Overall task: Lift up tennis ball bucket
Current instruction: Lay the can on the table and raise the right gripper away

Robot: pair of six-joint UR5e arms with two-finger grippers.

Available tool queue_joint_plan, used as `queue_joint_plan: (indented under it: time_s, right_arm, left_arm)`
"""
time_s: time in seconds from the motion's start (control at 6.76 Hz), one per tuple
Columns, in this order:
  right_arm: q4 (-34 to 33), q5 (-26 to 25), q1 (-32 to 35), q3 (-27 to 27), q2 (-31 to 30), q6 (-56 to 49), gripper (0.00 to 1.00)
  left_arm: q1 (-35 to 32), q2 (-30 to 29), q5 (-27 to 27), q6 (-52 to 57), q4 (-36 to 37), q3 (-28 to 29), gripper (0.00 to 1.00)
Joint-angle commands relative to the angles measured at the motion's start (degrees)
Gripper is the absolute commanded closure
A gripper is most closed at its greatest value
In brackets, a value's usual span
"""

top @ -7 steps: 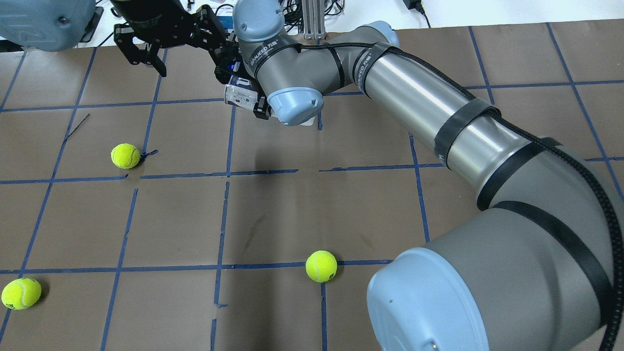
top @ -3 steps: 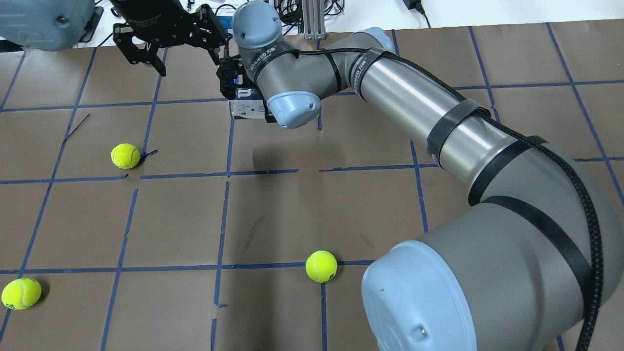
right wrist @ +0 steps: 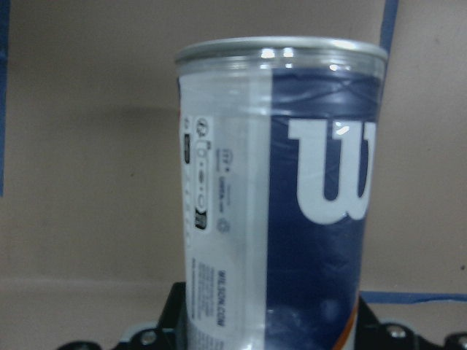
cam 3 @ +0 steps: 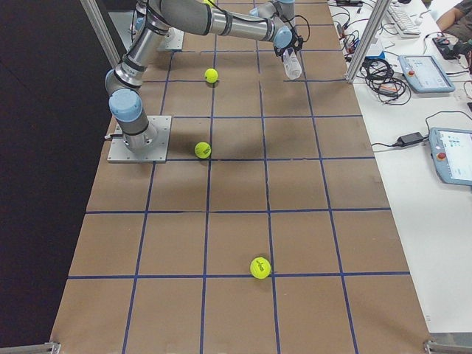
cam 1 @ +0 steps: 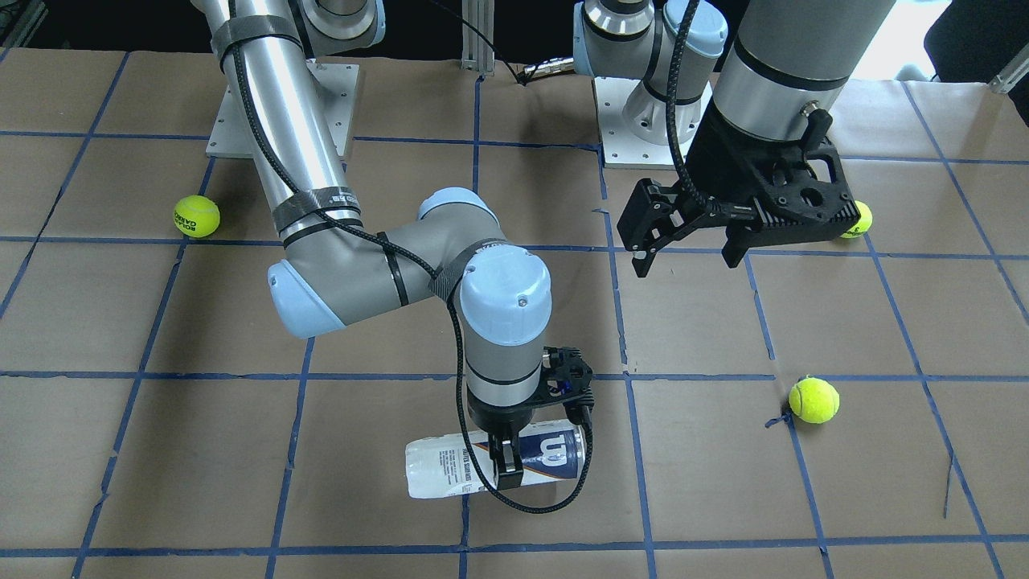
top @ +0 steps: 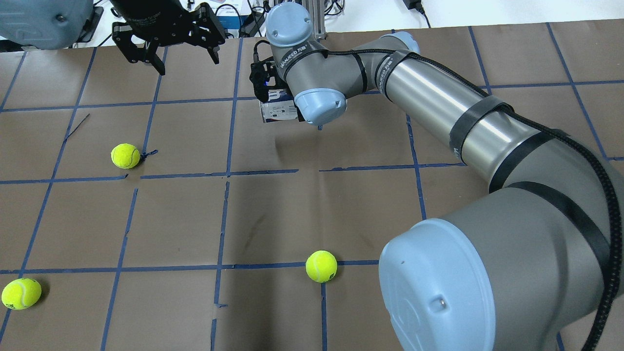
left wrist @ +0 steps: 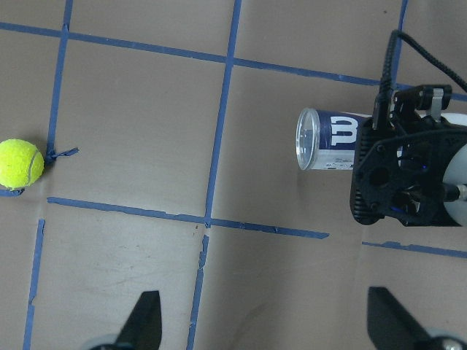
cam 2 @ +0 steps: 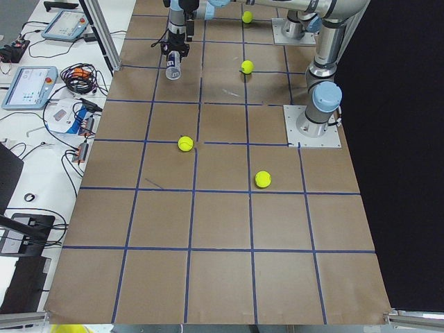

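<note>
The tennis ball bucket, a clear tube with a navy and white label and a white "W", hangs horizontally just above the table at its far side. My right gripper is shut on the bucket's middle from above. The right wrist view fills with the bucket and its silvery rim. In the left wrist view the bucket's open end shows beside the right gripper's black body. My left gripper hovers open and empty to the bucket's left, apart from it.
Four loose yellow-green tennis balls lie on the brown gridded table: one mid-left, one front centre, one front left, one front right. Beyond the far table edge are cables and control tablets. The arm bases stand on plates.
My right arm has swung to the right in the overhead view, carrying the bucket with it. The left gripper and the balls have stayed where they were.
</note>
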Motion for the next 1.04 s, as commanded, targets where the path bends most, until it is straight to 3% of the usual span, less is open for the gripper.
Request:
queue_joint_plan:
  time_s: [0.0, 0.15, 0.44, 0.89]
  right_arm:
    - [-3.42, -0.15, -1.31, 4.27, -0.30, -0.34, 0.27]
    - [-3.44, -0.15, -1.40, 4.98, -0.38, -0.34, 0.25]
    - [-3.44, -0.23, -2.11, 5.08, -0.38, -0.25, 0.00]
    - [-3.44, -0.15, -2.11, 4.38, -0.30, -0.25, 0.00]
  left_arm:
    - [0.00, 0.00, 0.00, 0.00, 0.00, 0.01, 0.00]
    - [0.00, 0.00, -0.09, 0.00, 0.00, 0.01, 0.00]
    - [-0.08, 0.00, 0.09, 0.00, -0.44, 0.01, 0.00]
    - [0.26, -1.14, -1.74, 0.00, -0.70, -0.16, 0.00]
